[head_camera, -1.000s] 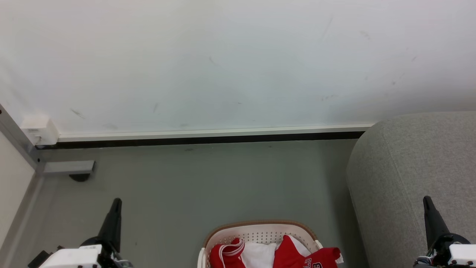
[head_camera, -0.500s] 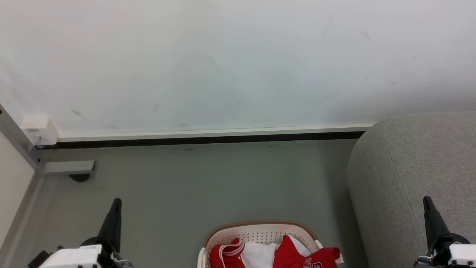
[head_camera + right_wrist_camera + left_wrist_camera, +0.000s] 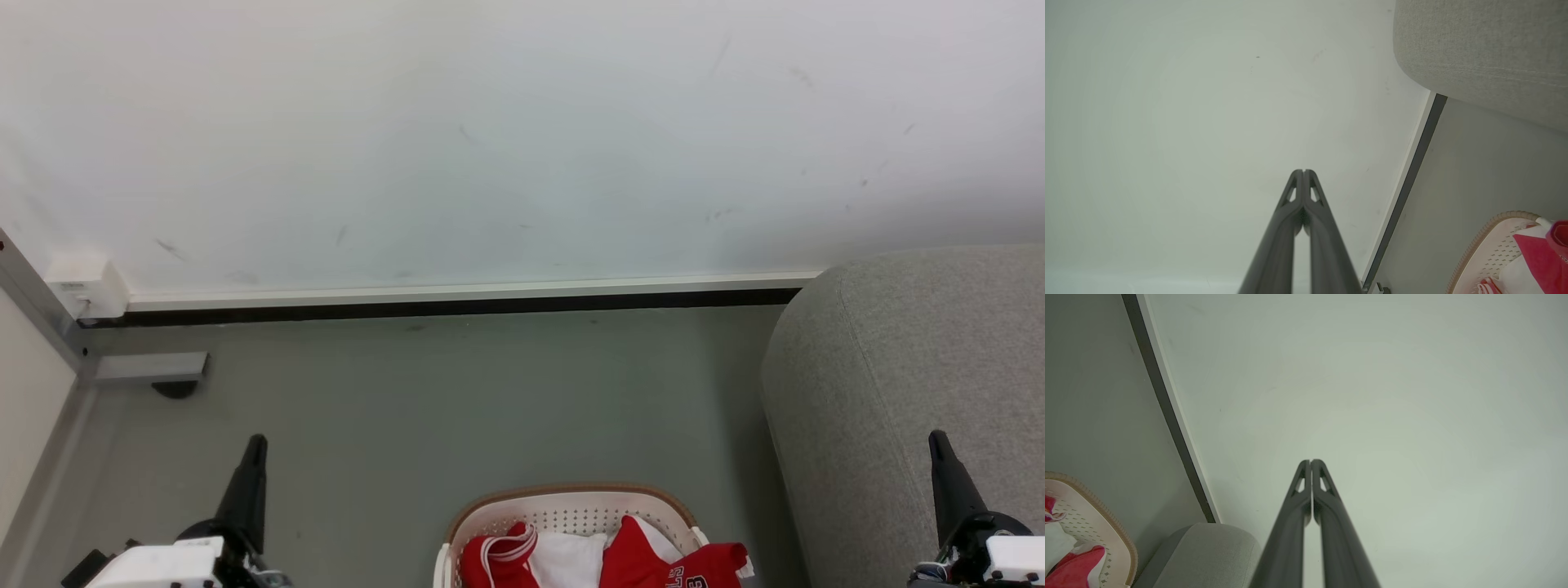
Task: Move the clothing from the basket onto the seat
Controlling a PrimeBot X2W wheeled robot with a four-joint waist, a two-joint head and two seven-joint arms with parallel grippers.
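Observation:
Red and white clothing [image 3: 604, 559] lies piled in the white basket [image 3: 571, 500] with a tan rim, on the floor at the bottom centre of the head view. The grey seat [image 3: 906, 367] stands to the basket's right. My left gripper [image 3: 255, 445] is shut and empty at the lower left, well left of the basket. At the lower right my right gripper [image 3: 937, 441] is shut and empty in front of the seat. In the left wrist view the left gripper [image 3: 1311, 461] points at the white wall, with the basket [image 3: 1106, 522], clothing [image 3: 1077, 567] and seat [image 3: 1208, 551] at its lower left. The right wrist view shows the right gripper [image 3: 1303, 171], seat [image 3: 1486, 49], basket [image 3: 1486, 232] and clothing [image 3: 1535, 257].
A white wall [image 3: 522, 139] with a dark skirting strip [image 3: 441, 309] runs behind the grey floor [image 3: 457, 400]. A metal post with a bracket and a small white box [image 3: 86, 282] stands at the far left corner.

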